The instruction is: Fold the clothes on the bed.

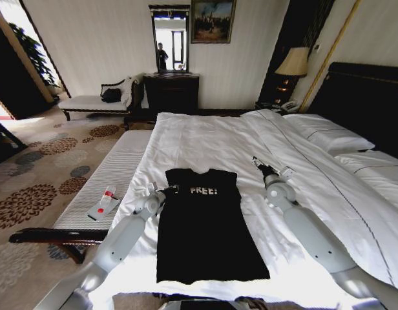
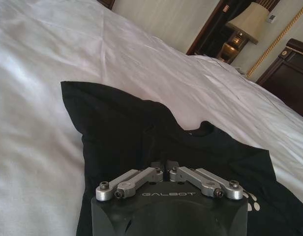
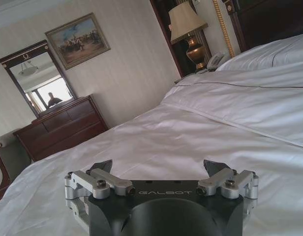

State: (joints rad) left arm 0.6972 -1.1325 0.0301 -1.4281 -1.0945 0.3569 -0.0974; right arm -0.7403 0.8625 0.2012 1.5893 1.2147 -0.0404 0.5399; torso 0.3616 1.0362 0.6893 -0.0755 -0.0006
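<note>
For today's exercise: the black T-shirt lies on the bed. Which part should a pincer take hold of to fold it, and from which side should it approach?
Probably the shoulder corner of the T-shirt. It lies flat on the bed, sleeves already tucked in, so only edges offer a pinch. The left pincer, shut, is already at its own-side shoulder. The right pincer, open over the sheet, could come from the right to the other shoulder.

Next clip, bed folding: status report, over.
Left pincer shut on T-shirt at its left shoulder. Right pincer open above bed, clear of shirt. T-shirt partly folded, sleeves tucked in. Nothing in the way.
</note>
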